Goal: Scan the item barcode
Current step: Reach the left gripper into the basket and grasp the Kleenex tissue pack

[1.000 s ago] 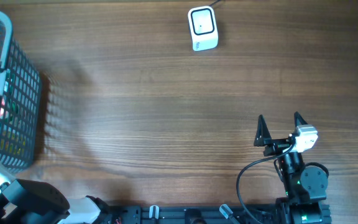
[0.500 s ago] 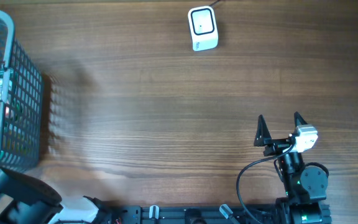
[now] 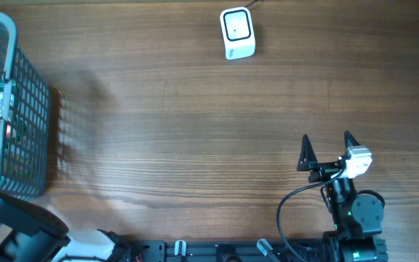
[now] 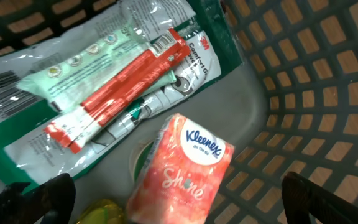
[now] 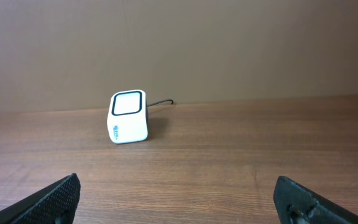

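Left edge of the overhead frame: the dark mesh basket (image 3: 28, 109) holds the stock. My left gripper (image 4: 179, 202) hangs inside it with its jaws spread as wide as they go and nothing in them, and both fingertips show at the lower corners of the wrist view, clear of the goods. Lower centre of that view, a pink Kleenex pack (image 4: 182, 168) lies tilted near the basket wall. Upper left of it, a red-and-white tube packet (image 4: 120, 87) lies across a green 3M pouch (image 4: 61, 78). I judge the Kleenex pack the likeliest pick, since it sits on top and lines up between the fingers — no barcode shows on its upward face. Top centre of the overhead frame: the white scanner (image 3: 236, 33), window facing upward, well apart from the basket, so any item must be carried across the bare table (image 3: 195, 131). Lower right: the right gripper (image 3: 326, 143) is parked, jaws fully apart and empty, facing the scanner — presumably kept out of the carry path.
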